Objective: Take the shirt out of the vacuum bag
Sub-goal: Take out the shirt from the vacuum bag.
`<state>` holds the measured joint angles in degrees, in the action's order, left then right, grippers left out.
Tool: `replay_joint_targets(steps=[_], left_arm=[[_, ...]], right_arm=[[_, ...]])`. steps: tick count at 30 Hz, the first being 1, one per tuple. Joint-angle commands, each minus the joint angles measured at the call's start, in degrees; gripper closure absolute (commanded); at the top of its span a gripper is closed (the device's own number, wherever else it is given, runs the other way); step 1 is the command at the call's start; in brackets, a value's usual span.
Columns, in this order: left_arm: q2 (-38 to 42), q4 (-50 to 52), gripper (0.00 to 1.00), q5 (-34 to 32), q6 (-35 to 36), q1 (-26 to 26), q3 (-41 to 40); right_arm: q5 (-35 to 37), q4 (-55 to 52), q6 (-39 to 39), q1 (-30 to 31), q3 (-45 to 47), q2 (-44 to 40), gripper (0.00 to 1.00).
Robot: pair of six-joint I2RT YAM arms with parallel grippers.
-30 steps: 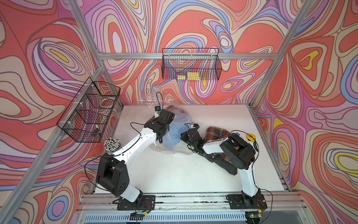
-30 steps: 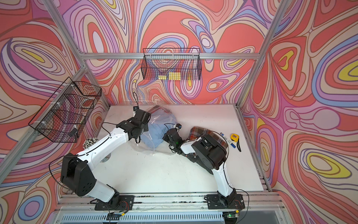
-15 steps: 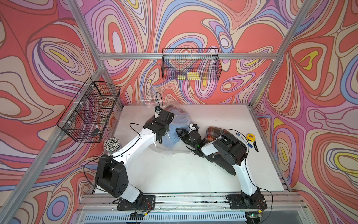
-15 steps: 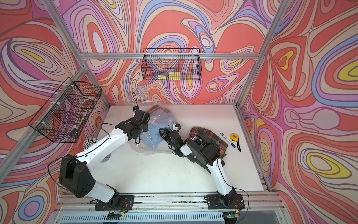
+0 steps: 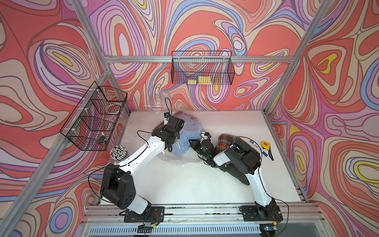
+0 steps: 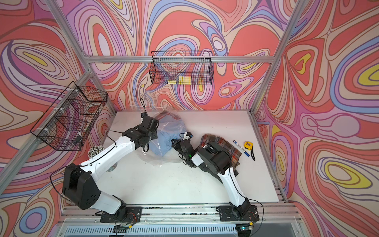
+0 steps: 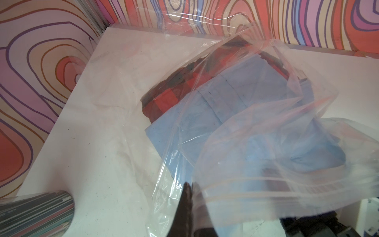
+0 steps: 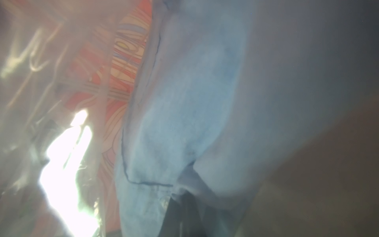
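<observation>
The right arm's fingers (image 8: 184,207) are together inside the mouth of the vacuum bag (image 5: 181,158), and blue cloth bunches at their tips, so they look clamped on the blue shirt (image 8: 184,102). Just across the opening, the left arm's fingers (image 7: 185,205) are pressed shut on the clear film beside the zip strip (image 7: 256,180), pinning that edge. From the right fingers the blue shirt stretches away toward the bag's closed end, with a red checked shirt (image 7: 164,96) deeper in beyond it. The right arm is the nearer one, so the pull should probably run back along that line, away from the left fingers, over the clothes beside the bag. Behind the right fingers a brown plaid shirt (image 5: 225,140) lies outside the bag
</observation>
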<state>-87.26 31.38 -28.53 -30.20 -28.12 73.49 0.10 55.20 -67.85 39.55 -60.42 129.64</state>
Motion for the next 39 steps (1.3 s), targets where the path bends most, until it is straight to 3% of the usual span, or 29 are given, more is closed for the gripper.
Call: replay_joint_targets(steps=[1, 10, 19, 29, 32, 39], left_arm=[[1.8, -0.7, 1.00, -0.3, 0.2, 0.3, -1.2], [1.6, -0.4, 1.00, -0.3, 0.2, 0.3, -0.9], [1.8, -0.6, 1.00, -0.2, 0.4, 0.3, -1.0], [2.0, -0.6, 1.00, 0.1, 0.5, 0.3, -0.8], [2.0, -0.6, 1.00, 0.0, 0.6, 0.3, -0.8], [2.3, -0.6, 1.00, 0.0, 0.9, 0.3, -0.7]], right_arm=[[-0.8, -0.7, 0.5, -0.1, 1.4, -3.5, 1.00], [-4.3, -4.8, 0.3, -1.6, -1.3, -9.3, 1.00], [-6.9, -7.7, -0.5, -1.8, -3.5, -7.7, 1.00], [-8.1, -13.6, 2.1, -1.6, -2.0, -9.0, 0.36], [-7.3, -17.0, 2.1, -1.6, -2.0, -9.6, 0.30], [-5.6, -22.5, -2.4, -1.5, -1.0, -10.5, 0.27]])
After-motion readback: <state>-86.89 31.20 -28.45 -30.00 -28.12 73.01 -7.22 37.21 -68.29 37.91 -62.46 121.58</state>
